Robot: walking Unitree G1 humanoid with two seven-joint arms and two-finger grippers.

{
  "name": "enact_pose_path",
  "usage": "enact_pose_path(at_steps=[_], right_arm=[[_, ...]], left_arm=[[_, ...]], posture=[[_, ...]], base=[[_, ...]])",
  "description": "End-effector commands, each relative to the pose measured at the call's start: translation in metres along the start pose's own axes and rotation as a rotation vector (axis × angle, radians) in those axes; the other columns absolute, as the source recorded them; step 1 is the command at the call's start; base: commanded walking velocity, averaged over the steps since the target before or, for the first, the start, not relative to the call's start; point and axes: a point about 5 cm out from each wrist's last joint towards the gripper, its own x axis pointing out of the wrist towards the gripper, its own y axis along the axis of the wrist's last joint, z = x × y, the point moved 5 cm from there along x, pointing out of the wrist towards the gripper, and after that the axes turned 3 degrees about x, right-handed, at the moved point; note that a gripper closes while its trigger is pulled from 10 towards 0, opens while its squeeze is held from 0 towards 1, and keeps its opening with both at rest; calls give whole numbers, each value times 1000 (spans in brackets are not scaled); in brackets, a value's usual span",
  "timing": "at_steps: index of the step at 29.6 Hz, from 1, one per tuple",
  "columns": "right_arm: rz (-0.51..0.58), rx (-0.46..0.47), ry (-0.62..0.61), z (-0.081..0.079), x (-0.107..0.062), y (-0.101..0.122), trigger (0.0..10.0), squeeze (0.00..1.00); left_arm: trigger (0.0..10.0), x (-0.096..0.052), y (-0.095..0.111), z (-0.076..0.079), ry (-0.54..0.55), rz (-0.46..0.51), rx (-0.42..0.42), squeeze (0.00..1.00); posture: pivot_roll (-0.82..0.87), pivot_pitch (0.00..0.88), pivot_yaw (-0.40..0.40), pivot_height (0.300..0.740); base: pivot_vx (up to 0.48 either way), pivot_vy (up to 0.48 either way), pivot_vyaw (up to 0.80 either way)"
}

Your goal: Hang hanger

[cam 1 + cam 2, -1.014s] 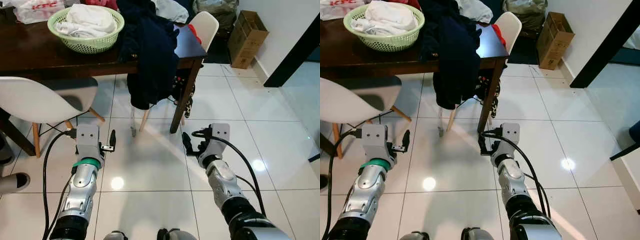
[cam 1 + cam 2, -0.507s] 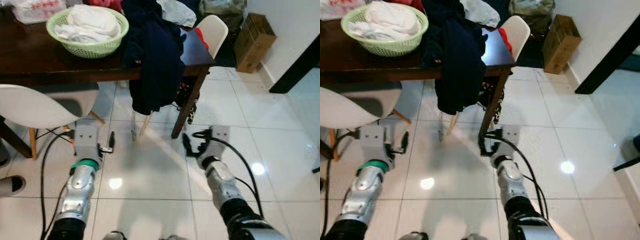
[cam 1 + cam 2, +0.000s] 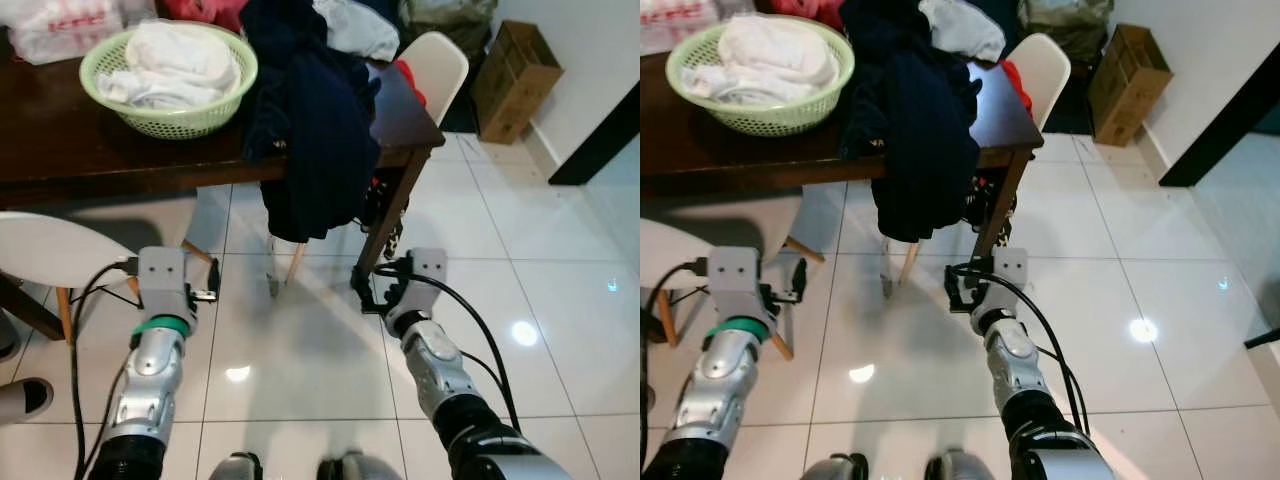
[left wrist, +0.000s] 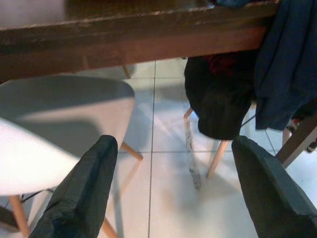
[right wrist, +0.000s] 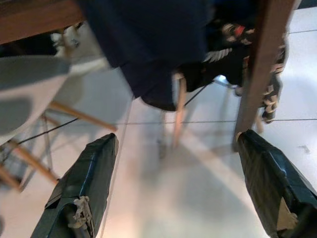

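Head views, left to right. The pale green plastic laundry basket (image 3: 170,78), heaped with white cloth, sits toward the left end of the dark wooden dining table (image 3: 60,150). A white moulded chair with wooden legs (image 3: 60,255) is tucked at the table's near edge. A dark navy garment (image 3: 315,130) spills from a heap of clothes over the near edge beside the right front corner and hangs toward the white tiled floor (image 3: 300,350). A second white chair (image 3: 435,62) stands past the right end, and a brown cardboard box (image 3: 510,65) lies by the wall.

Compared with the frames a second earlier, the table and chairs sit lower and larger in view — the camera has advanced and the robot has closed on the table, while the furniture has not moved. Both arms kept their raised, forward pose.

The left gripper (image 4: 173,188) points under the table edge with its fingers spread wide and nothing between them. The right gripper (image 5: 178,188) faces the hanging garment and the table's right front leg — likewise wide and empty.

No hanger can be made out; it may lie within the clothes heap. The task therefore appears to be at its approach stage, with locating the hanger ahead.
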Motion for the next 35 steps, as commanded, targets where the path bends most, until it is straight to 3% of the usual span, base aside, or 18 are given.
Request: enact_pose_path(at_steps=[1, 6, 9, 10, 11, 13, 16, 22, 35], right_arm=[[-14, 21, -25, 7, -3, -5, 10000, 0], [17, 31, -17, 5, 0, 4, 10000, 0], [91, 81, -7, 3, 5, 23, 10000, 0], [91, 81, -7, 3, 5, 23, 10000, 0], [115, 94, -1, 2, 7, 29, 10000, 0], [115, 94, -1, 2, 7, 29, 10000, 0], [131, 104, 9, -1, 9, 34, 10000, 0], [131, 108, 10, -1, 8, 33, 10000, 0], [125, 116, 5, 1, 8, 32, 10000, 0]], left_arm=[[10000, -1, 1, 4, -10, -2, -13, 0], [10000, 3, 11, 1, -9, 26, -5, 0], [10000, 11, 45, -5, 7, 121, 18, 0], [10000, 11, 45, -5, 7, 121, 18, 0], [10000, 15, 63, -8, 13, 170, 33, 0], [10000, 15, 63, -8, 13, 170, 33, 0], [10000, 22, 102, -18, 38, 277, 73, 0], [10000, 24, 131, -26, 48, 348, 94, 0], [10000, 29, 168, -30, 25, 418, 124, 0]], posture=[[43, 86, -37, 740], [43, 85, -37, 740], [47, 80, -39, 740], [47, 80, -39, 740], [48, 78, -39, 740], [48, 78, -39, 740], [51, 72, -40, 740], [52, 69, -41, 740], [56, 74, -44, 740]], base=[[311, 0, 0], [311, 0, 0], [317, 0, 0], [322, 0, 0], [319, 0, 0], [319, 0, 0], [322, 0, 0], [324, 0, 0], [337, 0, 0]])
